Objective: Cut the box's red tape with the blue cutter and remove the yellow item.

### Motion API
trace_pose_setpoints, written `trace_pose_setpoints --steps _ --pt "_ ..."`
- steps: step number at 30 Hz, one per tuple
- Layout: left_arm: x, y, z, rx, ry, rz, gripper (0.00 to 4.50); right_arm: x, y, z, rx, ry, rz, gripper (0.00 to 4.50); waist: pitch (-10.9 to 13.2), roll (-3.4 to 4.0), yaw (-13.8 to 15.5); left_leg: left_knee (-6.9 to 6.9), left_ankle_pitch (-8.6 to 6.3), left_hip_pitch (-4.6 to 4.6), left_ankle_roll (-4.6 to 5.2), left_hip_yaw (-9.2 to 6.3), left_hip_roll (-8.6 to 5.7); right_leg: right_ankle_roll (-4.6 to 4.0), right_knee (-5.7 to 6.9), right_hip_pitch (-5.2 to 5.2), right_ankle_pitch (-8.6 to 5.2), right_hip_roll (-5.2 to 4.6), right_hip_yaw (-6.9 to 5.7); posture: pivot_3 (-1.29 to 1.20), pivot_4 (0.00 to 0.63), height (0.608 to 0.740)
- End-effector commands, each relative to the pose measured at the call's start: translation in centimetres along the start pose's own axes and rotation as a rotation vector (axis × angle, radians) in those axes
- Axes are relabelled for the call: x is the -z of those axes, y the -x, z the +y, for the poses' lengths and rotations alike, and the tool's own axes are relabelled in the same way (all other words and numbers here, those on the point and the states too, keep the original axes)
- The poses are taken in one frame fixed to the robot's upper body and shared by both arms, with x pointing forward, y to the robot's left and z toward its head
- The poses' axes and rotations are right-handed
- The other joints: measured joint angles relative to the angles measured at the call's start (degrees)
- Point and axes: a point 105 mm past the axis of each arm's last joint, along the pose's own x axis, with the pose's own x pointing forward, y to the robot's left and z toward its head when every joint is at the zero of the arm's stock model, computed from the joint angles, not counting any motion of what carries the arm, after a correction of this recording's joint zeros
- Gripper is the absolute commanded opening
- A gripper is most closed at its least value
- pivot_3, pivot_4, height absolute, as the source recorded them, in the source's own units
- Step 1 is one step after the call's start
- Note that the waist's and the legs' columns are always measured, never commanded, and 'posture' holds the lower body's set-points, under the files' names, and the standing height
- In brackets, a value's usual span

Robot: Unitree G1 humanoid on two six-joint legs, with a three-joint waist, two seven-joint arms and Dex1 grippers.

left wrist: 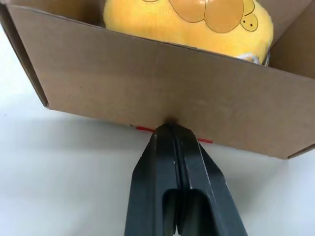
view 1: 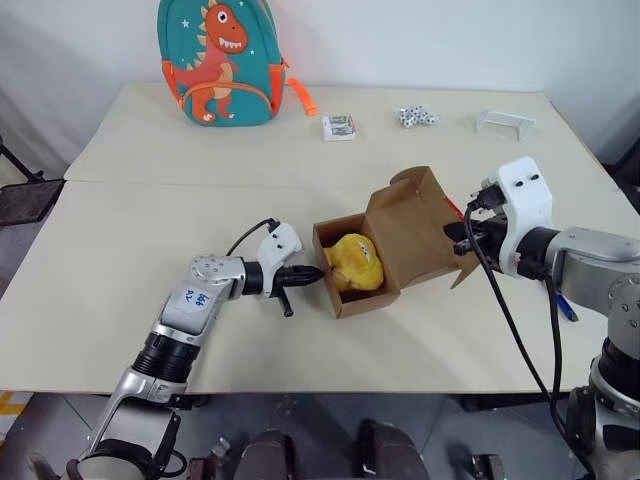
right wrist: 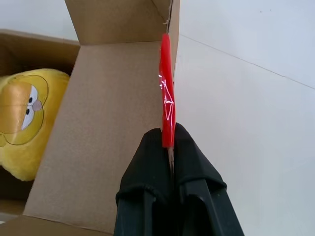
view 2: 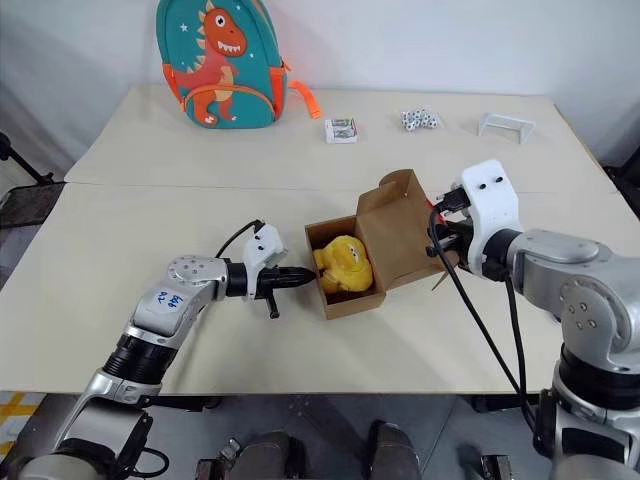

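Left gripper [view 1: 300, 277] closed, bracing box [view 1: 345, 300] near wall; right gripper [right wrist: 170, 142] pinching taped lid [right wrist: 110, 98] open, exposing yellow item [view 1: 355, 262]

Dinosaur backpack [view 1: 217, 60] at table's [view 1: 120, 250] far edge, small packet [view 1: 339, 127], dice cluster [view 1: 417, 116], clear stand [view 1: 505, 123]

Cream table [view 1: 150, 260] with a seam across the middle, plain white wall [view 1: 450, 40] along the top, grey floor [view 1: 30, 250] at far left, even soft light
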Motion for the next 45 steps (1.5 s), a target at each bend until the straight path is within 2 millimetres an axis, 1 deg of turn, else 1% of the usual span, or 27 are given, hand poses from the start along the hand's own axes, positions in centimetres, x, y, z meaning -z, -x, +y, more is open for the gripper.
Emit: trace_pose_setpoints --steps 1,7,12,14,17,18,19,20,21,22,24,28,29,31,33,37,39,42,44,45 --pt "-1.4 0.1 -0.5 0.016 -0.042 -0.054 0.00 0.6 -0.1 0.7 -0.043 0.017 -0.010 0.06 0.00 0.00 0.00 -0.01 0.00 0.00 0.00 -0.01 0.00 0.00 0.00 0.00 0.00 0.00 0.00 0.00 0.150 0.740" --pt "-1.6 0.5 -0.1 -0.002 -0.057 -0.067 0.00 2.2 -0.5 0.7 -0.048 -0.020 0.042 0.06 0.00 0.00 -0.07 -0.01 0.00 0.02 -0.01 0.02 0.00 0.00 0.00 0.00 0.00 0.00 0.01 0.00 0.150 0.740" --pt "-1.8 1.0 0.4 -0.010 -0.071 -0.067 0.00 2.2 -0.8 1.5 -0.075 -0.069 0.058 0.06 0.00 0.00 -0.16 -0.01 0.01 0.02 -0.01 0.02 0.00 0.00 0.00 0.00 0.00 0.00 0.01 0.00 0.150 0.740" --pt "-1.8 1.2 0.5 -0.001 -0.061 -0.072 0.00 2.3 -1.0 1.4 -0.073 -0.131 0.039 0.06 0.00 0.00 -0.37 -0.02 0.01 0.03 -0.02 0.02 0.00 0.00 0.02 0.00 0.00 0.00 0.01 0.00 0.150 0.740" --pt "-2.0 1.2 0.6 0.003 -0.032 -0.086 0.00 2.2 -0.9 1.2 -0.059 -0.127 0.036 0.68 0.00 0.01 -0.23 -0.02 0.01 0.02 -0.02 0.01 0.00 0.00 0.03 0.00 0.00 0.00 0.01 0.00 0.150 0.740" --pt "-2.0 1.3 0.6 0.004 -0.007 -0.095 0.39 1.8 -0.8 1.2 -0.067 -0.129 0.021 1.03 0.00 0.01 -0.23 -0.02 0.01 0.02 -0.02 0.01 0.00 0.00 0.02 0.00 0.00 0.00 0.01 0.00 0.150 0.740" --pt "-2.0 1.4 0.6 0.005 0.010 -0.100 0.57 1.5 -0.7 1.1 -0.074 -0.132 0.009 1.32 0.00 0.01 -0.27 -0.02 0.01 0.02 -0.02 0.01 0.00 0.00 0.03 0.00 0.00 0.00 0.01 0.00 0.150 0.740" --pt "-1.9 1.5 0.7 0.003 -0.002 -0.090 0.83 0.8 -0.4 0.8 -0.074 -0.145 -0.024 1.65 0.00 0.01 -0.35 -0.03 0.01 0.02 -0.02 0.01 0.00 0.00 0.02 0.00 0.00 0.00 0.01 0.00 0.150 0.740" --pt "-1.9 1.6 0.8 0.002 -0.014 -0.080 1.16 0.3 -0.2 0.6 -0.074 -0.155 -0.047 2.06 0.01 0.02 -0.43 -0.04 0.01 0.03 -0.02 0.01 0.00 0.00 0.03 -0.01 0.00 0.00 0.01 0.00 0.150 0.740" --pt "-1.8 1.7 0.9 0.001 -0.013 -0.073 1.45 -0.1 0.0 0.1 -0.069 -0.171 -0.065 2.40 0.01 0.02 -0.48 -0.05 0.02 0.03 -0.03 0.02 0.00 0.00 0.03 -0.02 0.00 0.00 0.01 0.00 0.150 0.740" --pt "-1.6 2.1 1.2 -0.008 -0.017 -0.060 1.99 -1.0 0.7 0.0 -0.107 -0.184 -0.108 3.04 0.01 0.02 -0.58 -0.05 0.02 0.04 -0.04 0.01 0.00 0.00 0.05 -0.01 0.00 0.00 0.01 0.00 0.150 0.740" --pt "-1.5 3.0 1.8 -0.024 -0.020 -0.055 3.18 -1.6 1.7 -0.5 -0.127 -0.222 -0.167 4.39 0.01 0.02 -0.73 -0.14 0.02 0.08 -0.04 0.01 0.00 0.00 0.05 -0.02 0.00 0.00 0.01 0.00 0.150 0.740" --pt "-1.5 3.4 2.0 -0.029 -0.019 -0.055 3.42 -1.7 2.0 -0.5 -0.139 -0.220 -0.187 4.50 0.01 0.02 -0.78 -0.16 0.02 0.08 -0.04 0.01 0.00 0.00 0.05 -0.02 0.00 0.00 0.00 0.00 0.150 0.740" --pt "-1.4 4.0 2.3 -0.032 -0.018 -0.057 4.02 -1.8 2.7 -0.3 -0.174 -0.219 -0.227 4.50 0.01 0.02 -0.98 -0.17 0.03 0.08 -0.05 0.01 0.00 0.00 0.06 -0.02 0.00 0.00 0.00 0.00 0.150 0.740" --pt "-1.4 4.8 2.6 -0.038 -0.028 -0.065 4.48 -2.0 3.2 -0.4 -0.194 -0.211 -0.286 4.50 0.01 0.02 -1.16 -0.20 0.03 0.08 -0.05 0.00 0.00 0.00 0.04 -0.02 0.00 0.00 -0.01 0.00 0.150 0.740" --pt "-1.6 6.2 3.0 -0.050 -0.028 -0.104 4.48 -2.4 3.9 -0.6 -0.203 -0.179 -0.389 4.50 0.01 0.02 -1.35 -0.26 0.03 0.15 -0.05 0.04 0.00 0.00 0.02 -0.01 0.00 0.00 0.02 0.00 0.150 0.740" --pt "-1.9 7.1 3.0 -0.048 -0.027 -0.136 4.48 -2.4 4.3 -1.4 -0.182 -0.173 -0.454 4.50 0.01 0.02 -1.35 -0.27 0.03 0.21 -0.05 0.09 0.00 0.00 0.03 0.01 0.00 0.00 0.06 0.00 0.150 0.740" --pt "-1.9 8.8 3.0 -0.048 -0.044 -0.155 4.48 -3.1 5.5 -3.1 -0.120 -0.146 -0.602 4.50 0.01 0.02 -1.38 -0.38 0.03 0.35 -0.05 0.21 0.00 0.00 0.03 0.04 0.00 0.00 0.15 0.00 0.150 0.740" --pt "-1.6 10.8 3.8 -0.106 -0.089 -0.171 4.48 -4.3 6.9 -3.3 -0.150 -0.086 -0.724 4.50 0.01 0.02 -1.39 -0.39 0.03 0.41 -0.06 0.25 0.00 0.00 0.04 0.05 0.00 0.00 0.17 0.00 0.150 0.740" --pt "-1.6 11.6 4.1 -0.127 -0.119 -0.196 4.48 -4.7 7.4 -2.8 -0.196 -0.058 -0.760 4.50 0.02 0.03 -1.40 -0.43 0.03 0.46 -0.06 0.34 0.00 0.00 0.02 0.05 0.00 0.00 0.21 0.00 0.150 0.740"
